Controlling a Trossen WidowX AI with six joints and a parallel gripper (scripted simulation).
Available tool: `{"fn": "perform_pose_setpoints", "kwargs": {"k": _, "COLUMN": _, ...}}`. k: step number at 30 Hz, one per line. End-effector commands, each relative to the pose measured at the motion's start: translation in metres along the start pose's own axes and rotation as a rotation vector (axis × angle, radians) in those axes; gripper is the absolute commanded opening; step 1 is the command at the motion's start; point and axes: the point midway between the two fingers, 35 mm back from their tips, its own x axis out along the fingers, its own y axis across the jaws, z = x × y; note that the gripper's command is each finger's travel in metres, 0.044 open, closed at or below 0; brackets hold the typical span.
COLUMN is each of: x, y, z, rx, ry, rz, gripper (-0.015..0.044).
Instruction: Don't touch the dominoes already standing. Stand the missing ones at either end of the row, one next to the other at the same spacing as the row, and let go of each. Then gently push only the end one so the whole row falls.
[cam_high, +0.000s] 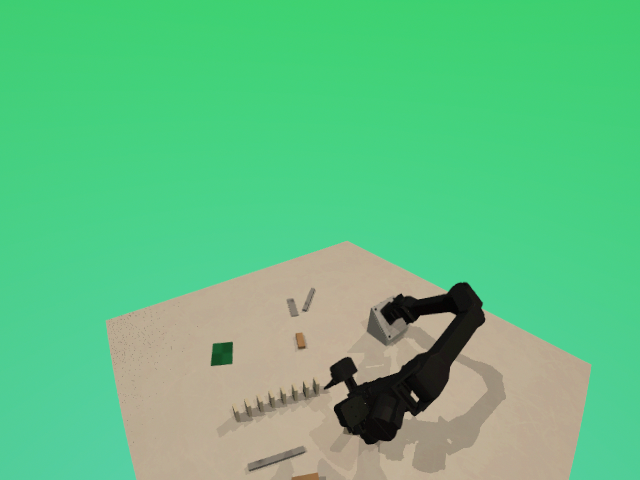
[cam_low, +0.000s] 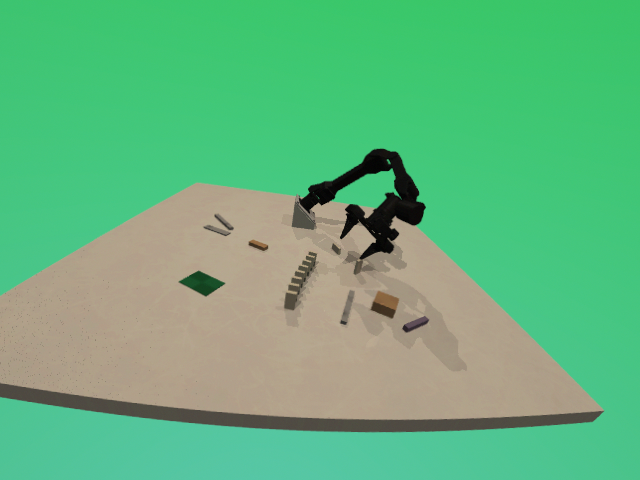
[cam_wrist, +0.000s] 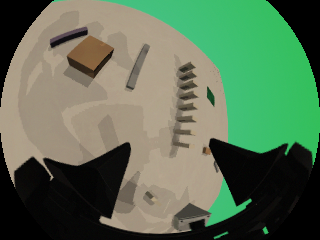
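Note:
Several pale dominoes (cam_high: 282, 396) (cam_low: 291, 300) (cam_wrist: 187, 106) stand upright in one evenly spaced row. My gripper (cam_low: 351, 248) (cam_wrist: 171, 145) is wide open and empty, above the table beside the base-side end of the row. One loose domino (cam_low: 358, 266) stands upright apart from the row, just below one fingertip in the exterior view; I cannot tell if they touch. Another loose domino (cam_low: 336, 248) (cam_wrist: 151, 197) is nearer the arm's base; whether it lies or leans is unclear. The arm hides much of this area in the top view.
A grey bar (cam_high: 276, 458) (cam_low: 347, 306) (cam_wrist: 137, 67), a brown box (cam_low: 386, 300) (cam_wrist: 91, 54) and a purple bar (cam_low: 415, 324) (cam_wrist: 69, 37) lie on one side of the row. A green square (cam_high: 222, 353) (cam_low: 202, 283), a small orange block (cam_high: 300, 340) (cam_low: 257, 244) and two grey strips lie on the other.

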Motion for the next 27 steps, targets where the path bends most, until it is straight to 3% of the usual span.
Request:
{"fn": "perform_pose_setpoints", "kwargs": {"k": 1, "x": -0.015, "y": 0.004, "z": -0.005, "rx": -0.494, "ry": 0.112, "rz": 0.485, "gripper": 0.0440}}
{"fn": "perform_pose_setpoints", "kwargs": {"k": 4, "x": -0.028, "y": 0.006, "z": -0.005, "rx": -0.624, "ry": 0.066, "rz": 0.690, "gripper": 0.0440}}
{"fn": "perform_pose_setpoints", "kwargs": {"k": 6, "x": -0.031, "y": 0.007, "z": -0.004, "rx": -0.649, "ry": 0.046, "rz": 0.734, "gripper": 0.0440}}
{"fn": "perform_pose_setpoints", "kwargs": {"k": 21, "x": -0.030, "y": 0.007, "z": -0.004, "rx": -0.649, "ry": 0.046, "rz": 0.734, "gripper": 0.0440}}
{"fn": "perform_pose_setpoints", "kwargs": {"k": 27, "x": 0.003, "y": 0.034, "z": -0.014, "rx": -0.649, "ry": 0.045, "rz": 0.735, "gripper": 0.0440}}
